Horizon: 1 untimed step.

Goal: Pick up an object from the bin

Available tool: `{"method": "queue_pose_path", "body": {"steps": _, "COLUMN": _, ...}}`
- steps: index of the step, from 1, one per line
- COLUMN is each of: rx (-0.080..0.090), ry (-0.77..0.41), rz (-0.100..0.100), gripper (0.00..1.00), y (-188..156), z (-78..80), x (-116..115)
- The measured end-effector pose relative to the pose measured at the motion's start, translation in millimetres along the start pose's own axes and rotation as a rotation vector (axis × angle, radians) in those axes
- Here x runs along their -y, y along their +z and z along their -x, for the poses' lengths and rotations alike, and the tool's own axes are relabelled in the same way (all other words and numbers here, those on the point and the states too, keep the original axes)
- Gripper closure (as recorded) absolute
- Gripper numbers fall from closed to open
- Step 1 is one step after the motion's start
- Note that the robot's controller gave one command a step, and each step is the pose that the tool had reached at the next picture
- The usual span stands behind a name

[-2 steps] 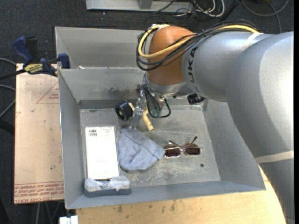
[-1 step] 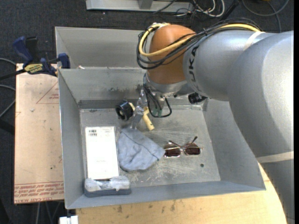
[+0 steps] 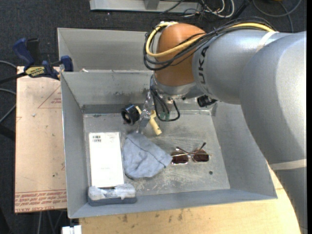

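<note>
My gripper (image 3: 146,115) hangs low over the back middle of the bin, under the arm's wrist. It is right beside a small black round thing (image 3: 129,114) on its left and a cream-coloured stick-like piece (image 3: 155,126) on its right; whether it touches either is unclear. Just in front of it a crumpled grey cloth (image 3: 142,160) lies on the bin floor. A pair of sunglasses with brownish lenses (image 3: 190,156) lies to the right of the cloth.
A flat white box (image 3: 105,159) lies along the bin's left side. A grey and white wrapped bundle (image 3: 111,193) sits at the front left corner. The arm reaches in from the right and covers the bin's back right part.
</note>
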State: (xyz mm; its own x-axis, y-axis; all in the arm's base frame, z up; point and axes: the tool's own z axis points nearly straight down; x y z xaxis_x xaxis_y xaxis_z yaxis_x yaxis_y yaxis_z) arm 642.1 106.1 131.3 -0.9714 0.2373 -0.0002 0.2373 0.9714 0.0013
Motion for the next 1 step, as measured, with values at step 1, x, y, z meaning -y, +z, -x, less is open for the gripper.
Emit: {"method": "queue_pose_path", "body": {"steps": 1, "rx": 0.0, "ry": 0.0, "rz": 0.0, "gripper": 1.0, "y": -7.3, "z": 0.2, "x": -0.1}}
